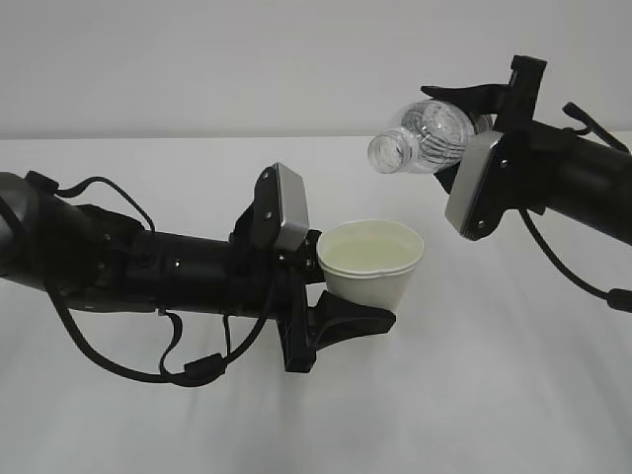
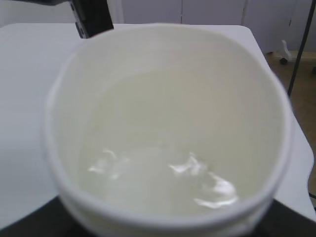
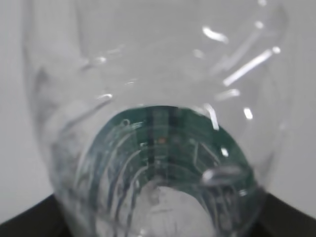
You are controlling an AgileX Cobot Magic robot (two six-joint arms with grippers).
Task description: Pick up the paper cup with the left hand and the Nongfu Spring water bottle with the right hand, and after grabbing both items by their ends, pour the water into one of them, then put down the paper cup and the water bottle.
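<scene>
Left pincer point(image 1: 346, 314) clasps the paper cup point(image 1: 369, 274) upright above the white table point(image 1: 474, 395), water point(image 2: 163, 173) pooled inside. Right pincer point(image 1: 472, 128) grips the Nongfu Spring water bottle point(image 1: 427, 137) by its base — tipped sideways, open mouth pointing left, up and right of the cup.

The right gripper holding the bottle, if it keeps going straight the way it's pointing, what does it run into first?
Likely nothing. The right gripper points left with the water bottle, passing above the paper cup; depth is unclear.
</scene>
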